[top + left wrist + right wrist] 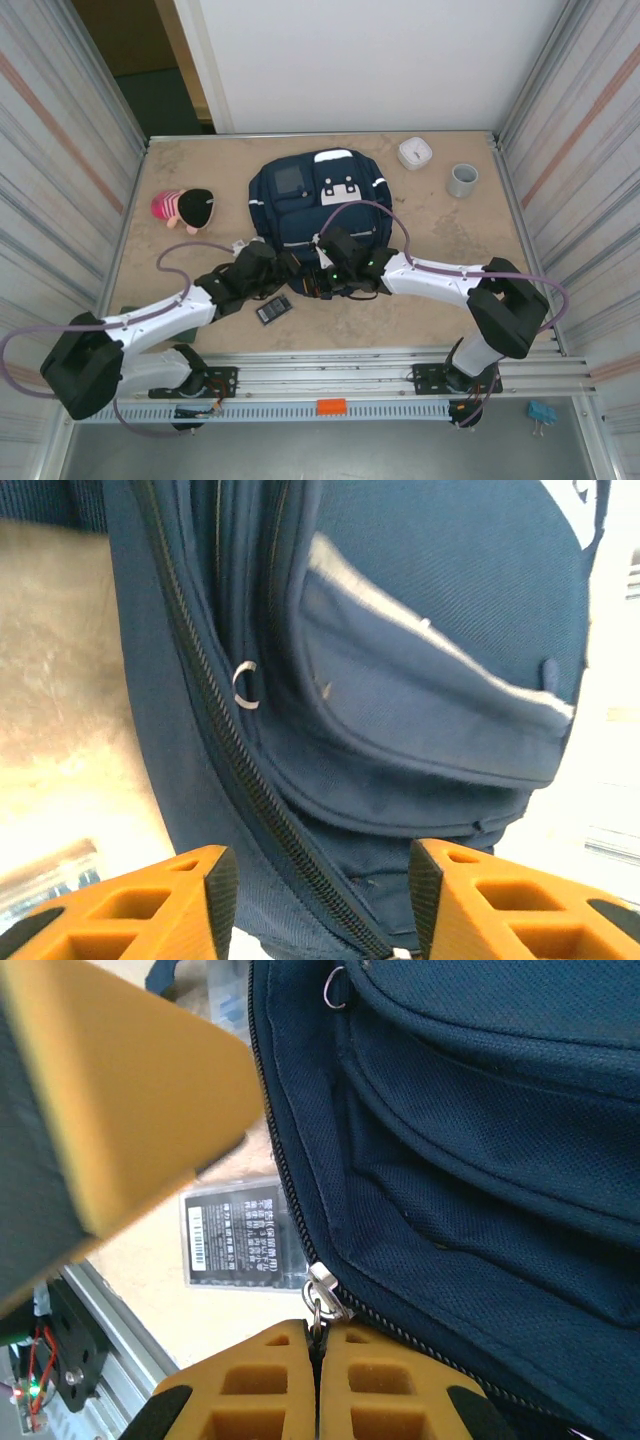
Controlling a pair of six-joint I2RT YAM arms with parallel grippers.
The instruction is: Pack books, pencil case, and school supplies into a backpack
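Well, the black school supply [273,310] lies unpacked on the surface, just near of the backpack [300,195]. My right hand [318,1360] pinches the backpack's zipper pull [322,1295]; my left hand [315,880] stands open beside its zipper. I judge the packing unfinished.

The navy backpack [318,195] lies flat on the table [450,250], front pockets up. A small black rectangle [273,310] lies just beside its near edge.

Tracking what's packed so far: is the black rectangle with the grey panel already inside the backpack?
No, the black rectangle lies flat on the table, outside the backpack and beside its zipper.
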